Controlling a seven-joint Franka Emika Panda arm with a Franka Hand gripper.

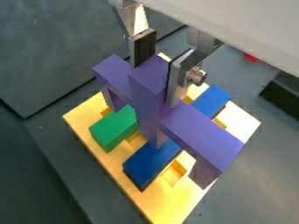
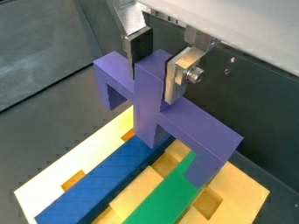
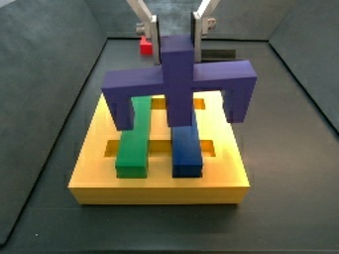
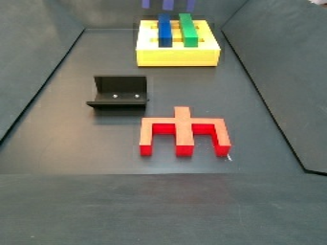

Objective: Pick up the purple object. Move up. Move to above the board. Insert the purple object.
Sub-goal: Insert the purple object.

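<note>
My gripper (image 1: pixel 162 63) is shut on the upright middle bar of the purple object (image 1: pixel 176 122), a cross-shaped piece with legs that point down. Both wrist views show the silver fingers (image 2: pixel 181 74) clamping that bar. In a side view the gripper (image 3: pixel 176 35) holds the purple object (image 3: pixel 179 79) directly over the yellow board (image 3: pixel 93 179), with its legs close above the board's top. I cannot tell whether any leg touches a slot. In a side view only the purple legs (image 4: pixel 173 5) show above the board (image 4: pixel 179 57); the gripper is out of frame there.
A green piece (image 3: pixel 133 154) and a blue piece (image 3: pixel 185 151) lie in the board's slots. A red comb-shaped piece (image 4: pixel 185 134) lies on the dark floor near the front. The fixture (image 4: pixel 119 94) stands left of it. Grey walls enclose the floor.
</note>
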